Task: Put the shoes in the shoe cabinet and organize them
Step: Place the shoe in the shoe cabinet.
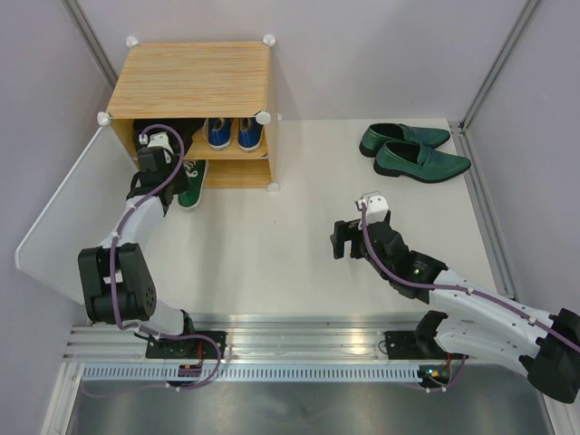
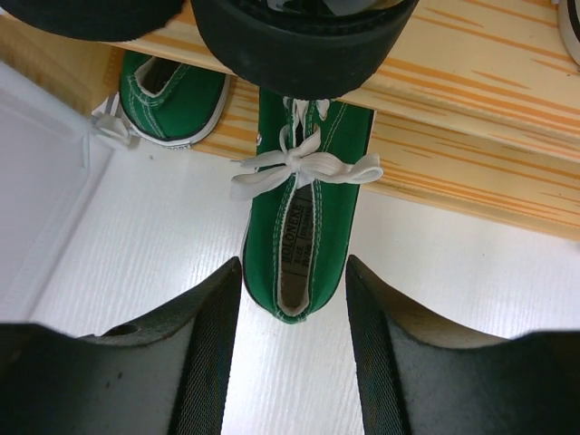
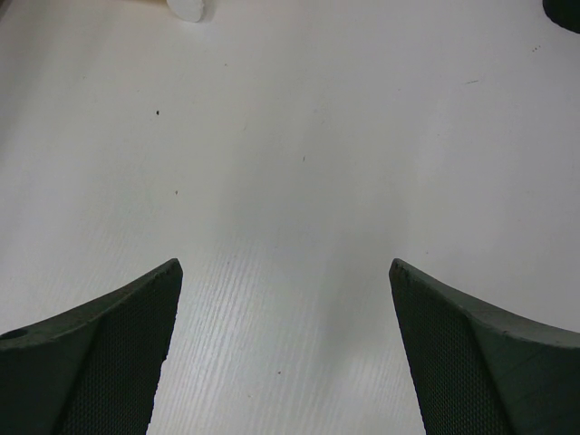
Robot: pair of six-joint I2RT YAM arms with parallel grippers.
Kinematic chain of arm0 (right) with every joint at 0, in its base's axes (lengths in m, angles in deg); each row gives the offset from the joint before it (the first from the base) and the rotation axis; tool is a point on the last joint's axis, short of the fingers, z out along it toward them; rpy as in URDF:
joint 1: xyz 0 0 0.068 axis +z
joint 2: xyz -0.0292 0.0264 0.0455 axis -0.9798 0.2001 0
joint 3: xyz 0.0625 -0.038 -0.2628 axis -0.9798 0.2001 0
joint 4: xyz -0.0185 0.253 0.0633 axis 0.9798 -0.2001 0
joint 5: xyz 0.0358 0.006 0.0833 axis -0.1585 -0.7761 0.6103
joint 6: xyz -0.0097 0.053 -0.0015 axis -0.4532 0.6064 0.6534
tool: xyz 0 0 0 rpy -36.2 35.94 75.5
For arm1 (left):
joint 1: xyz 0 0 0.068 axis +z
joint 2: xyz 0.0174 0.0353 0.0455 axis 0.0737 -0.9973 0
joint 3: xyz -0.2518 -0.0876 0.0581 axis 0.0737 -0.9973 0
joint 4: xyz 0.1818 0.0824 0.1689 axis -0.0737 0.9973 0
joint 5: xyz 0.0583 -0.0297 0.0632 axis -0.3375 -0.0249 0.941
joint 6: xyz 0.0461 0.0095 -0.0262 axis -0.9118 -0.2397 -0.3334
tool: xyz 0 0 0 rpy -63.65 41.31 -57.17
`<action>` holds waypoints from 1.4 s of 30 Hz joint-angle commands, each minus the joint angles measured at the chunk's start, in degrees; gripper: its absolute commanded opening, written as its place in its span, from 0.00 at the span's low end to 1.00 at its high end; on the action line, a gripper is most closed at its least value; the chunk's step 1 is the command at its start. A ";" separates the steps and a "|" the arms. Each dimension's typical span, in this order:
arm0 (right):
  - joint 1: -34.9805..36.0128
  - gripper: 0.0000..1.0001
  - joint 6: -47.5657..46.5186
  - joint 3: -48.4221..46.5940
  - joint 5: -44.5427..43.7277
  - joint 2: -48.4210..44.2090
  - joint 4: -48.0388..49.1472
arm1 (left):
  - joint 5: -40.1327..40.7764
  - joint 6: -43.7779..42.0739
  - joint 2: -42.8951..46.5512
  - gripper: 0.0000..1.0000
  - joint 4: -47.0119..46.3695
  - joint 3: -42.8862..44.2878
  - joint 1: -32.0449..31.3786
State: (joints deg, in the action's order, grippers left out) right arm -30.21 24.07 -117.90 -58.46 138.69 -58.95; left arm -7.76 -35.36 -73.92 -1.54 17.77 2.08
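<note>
The left end effector [image 2: 292, 272] stands open, its jaws apart on either side of the heel of a green sneaker [image 2: 304, 213] whose toe pokes into the lower compartment of the shoe cabinet [image 1: 195, 77], while the right end effector [image 3: 285, 272] gapes wide above the white bench [image 3: 290, 136].

Bright, even light from above; soft, faint shadows on the white surface [image 1: 272, 245]; wrist views blur slightly up close.
</note>
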 commanded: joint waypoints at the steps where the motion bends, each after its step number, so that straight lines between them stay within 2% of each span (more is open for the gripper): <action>1: -0.08 0.98 -0.60 -1.55 0.21 -0.18 1.27 | 1.74 -0.06 1.91 0.54 2.29 -0.29 0.11; 10: -0.08 0.98 -0.43 -1.29 0.56 -0.89 1.27 | -0.81 -0.06 -6.00 0.52 6.24 2.61 0.11; 18: -0.09 0.98 -0.69 -1.47 0.39 -0.36 1.36 | -1.87 -0.15 -7.85 0.38 6.24 4.80 0.20; 21: -0.09 0.98 -0.60 -1.55 0.30 -0.27 1.27 | -1.69 -0.33 -8.81 0.29 6.24 6.47 0.20; 24: 0.00 0.98 -0.78 -1.64 0.13 0.16 1.27 | -1.87 -0.50 -9.52 0.13 6.33 8.14 0.29; 25: -0.08 0.98 -0.78 -1.64 0.13 0.51 1.27 | -1.87 -0.50 -9.78 0.05 6.24 8.41 0.20; 26: -0.09 0.98 -0.78 -1.82 0.04 0.69 1.18 | -1.87 -0.42 -9.87 0.02 6.24 9.10 0.20; 35: -0.09 0.98 -1.04 -2.08 -0.31 1.75 1.18 | -1.34 -0.07 -11.02 0.02 5.63 10.69 0.20; 42: -0.09 0.98 -1.31 -2.26 -0.66 2.89 1.27 | -0.55 4.41 -12.86 0.02 3.43 12.62 0.29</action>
State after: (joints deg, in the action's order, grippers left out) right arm -30.21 23.61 -117.92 -58.33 141.12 -58.97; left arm -8.75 -34.60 -84.92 6.35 26.36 2.13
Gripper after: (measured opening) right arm 0.982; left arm 0.061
